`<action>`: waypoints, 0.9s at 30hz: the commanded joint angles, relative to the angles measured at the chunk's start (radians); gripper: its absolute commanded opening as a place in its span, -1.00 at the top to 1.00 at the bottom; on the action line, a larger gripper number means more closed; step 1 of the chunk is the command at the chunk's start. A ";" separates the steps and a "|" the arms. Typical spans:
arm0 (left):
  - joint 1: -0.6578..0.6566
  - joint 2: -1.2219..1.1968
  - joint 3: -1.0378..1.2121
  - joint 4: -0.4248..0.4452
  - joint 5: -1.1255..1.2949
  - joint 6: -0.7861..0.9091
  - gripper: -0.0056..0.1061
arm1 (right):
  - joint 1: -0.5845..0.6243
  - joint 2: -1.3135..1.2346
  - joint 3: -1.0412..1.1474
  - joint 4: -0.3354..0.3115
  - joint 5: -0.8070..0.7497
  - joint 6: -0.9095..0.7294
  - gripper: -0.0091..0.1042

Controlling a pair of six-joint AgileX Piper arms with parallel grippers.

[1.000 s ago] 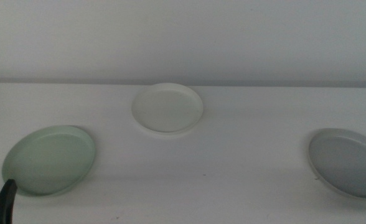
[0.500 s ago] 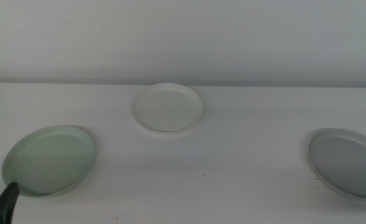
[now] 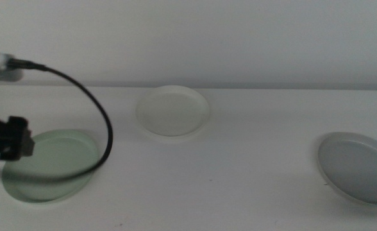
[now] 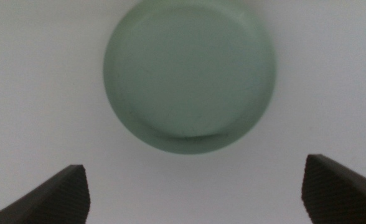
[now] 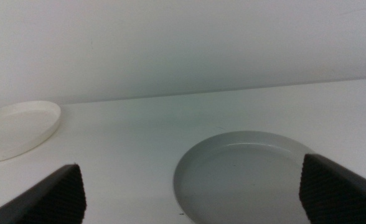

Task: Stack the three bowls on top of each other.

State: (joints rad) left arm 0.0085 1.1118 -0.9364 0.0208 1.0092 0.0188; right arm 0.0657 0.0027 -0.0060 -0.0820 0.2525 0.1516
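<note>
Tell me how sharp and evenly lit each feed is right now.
Middle view: soft overall, the left arm and its cable smeared over the pale green bowl; the white bowl nearly blends into the table. Left wrist view: green bowl fairly crisp, open left gripper blurred at the tips. Right wrist view: even, dim light; grey bowl clear, right gripper open.

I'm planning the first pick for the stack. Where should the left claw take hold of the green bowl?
Probably at the rim: the green bowl lies flat and is too wide to span. The left claw, open above it, should come straight down with one finger inside the low rim and one outside, on the edge nearest it.
</note>
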 commanded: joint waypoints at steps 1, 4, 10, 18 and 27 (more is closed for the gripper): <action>0.014 0.122 -0.058 0.008 0.037 -0.007 -0.73 | -0.007 -0.040 0.044 -0.004 -0.011 -0.011 -0.78; 0.050 0.233 -0.097 0.001 0.055 -0.061 -0.73 | -0.007 -0.040 0.044 -0.004 -0.011 -0.011 -0.78; 0.147 0.394 -0.110 -0.026 -0.030 0.049 -0.73 | -0.007 -0.040 0.044 -0.004 -0.011 -0.011 -0.78; 0.217 0.556 -0.139 -0.031 -0.156 0.168 -0.73 | -0.007 -0.040 0.044 -0.004 -0.011 -0.011 -0.78; 0.231 0.713 -0.209 -0.035 -0.145 0.219 -0.73 | -0.007 -0.040 0.044 -0.004 -0.011 -0.011 -0.78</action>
State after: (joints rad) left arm 0.2359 1.8092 -1.1354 0.0000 0.8730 0.2245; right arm 0.0657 0.0027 -0.0060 -0.0820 0.2525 0.1516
